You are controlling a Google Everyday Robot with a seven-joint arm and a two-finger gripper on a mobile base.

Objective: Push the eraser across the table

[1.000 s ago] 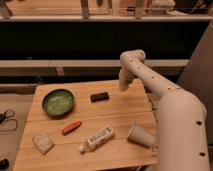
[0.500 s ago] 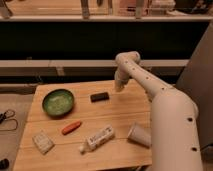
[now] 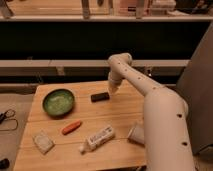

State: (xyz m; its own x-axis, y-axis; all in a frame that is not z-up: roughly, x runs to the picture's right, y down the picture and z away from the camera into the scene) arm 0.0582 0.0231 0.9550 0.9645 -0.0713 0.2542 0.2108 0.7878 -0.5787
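Note:
The eraser [image 3: 99, 96] is a small flat black block lying on the far middle of the light wooden table [image 3: 120, 117]. My gripper [image 3: 112, 90] hangs at the end of the white arm, just right of the eraser's right end, close to the tabletop. I cannot tell whether it touches the eraser.
A green bowl [image 3: 58, 102] sits at the far left. An orange carrot-like item [image 3: 71, 127] lies in the middle left. A pale packet [image 3: 43, 141] lies front left. A white bottle [image 3: 97, 138] lies at front centre. A tan cup [image 3: 136, 133] lies by my arm.
My gripper has moved left along the far side of the table, closing in on the eraser's right end. The eraser has not visibly shifted.

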